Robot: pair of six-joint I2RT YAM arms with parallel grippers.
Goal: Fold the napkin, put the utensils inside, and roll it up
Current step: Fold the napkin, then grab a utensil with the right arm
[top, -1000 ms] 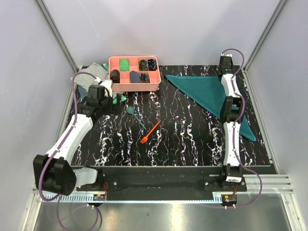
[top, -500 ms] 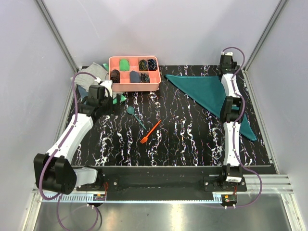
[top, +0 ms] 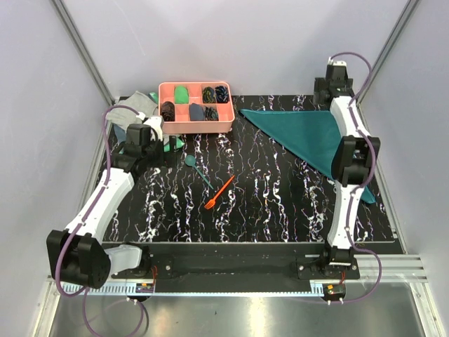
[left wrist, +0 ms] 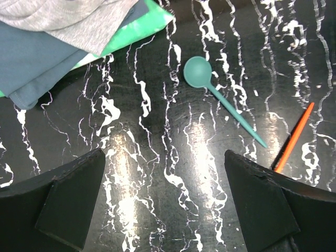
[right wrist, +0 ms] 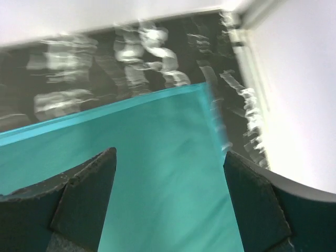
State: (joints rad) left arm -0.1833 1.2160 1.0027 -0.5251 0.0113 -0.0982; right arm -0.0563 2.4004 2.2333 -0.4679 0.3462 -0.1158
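The left gripper (left wrist: pixel 165 181) hangs well above the table (left wrist: pixel 157 136) with its jaws spread wide and nothing between them. Just ahead of it lies the spoon (left wrist: pixel 220 100), bowl away from the gripper, handle slanting back toward the finger (left wrist: pixel 273 210) on the right of the wrist view. The fork (left wrist: pixel 294 137) lies just past the spoon's handle tip on that same side, close but apart from it. Ahead toward the other finger sits a pile of cloths: grey (left wrist: pixel 68 21) on top, blue (left wrist: pixel 42 63) under it, green (left wrist: pixel 137 27) poking out beneath. In the top view a pink tray (top: pixel 196 128) stands beyond this gripper. The right gripper (right wrist: pixel 168 176), also wide open and empty, hovers above the napkin (right wrist: pixel 157 157), which lies folded into a triangle (top: pixel 309 137) well apart from the spoon and fork; its far edge and corner show just ahead of the fingers. A small label on the right arm's base (top: pixel 342 261) is too small to read.
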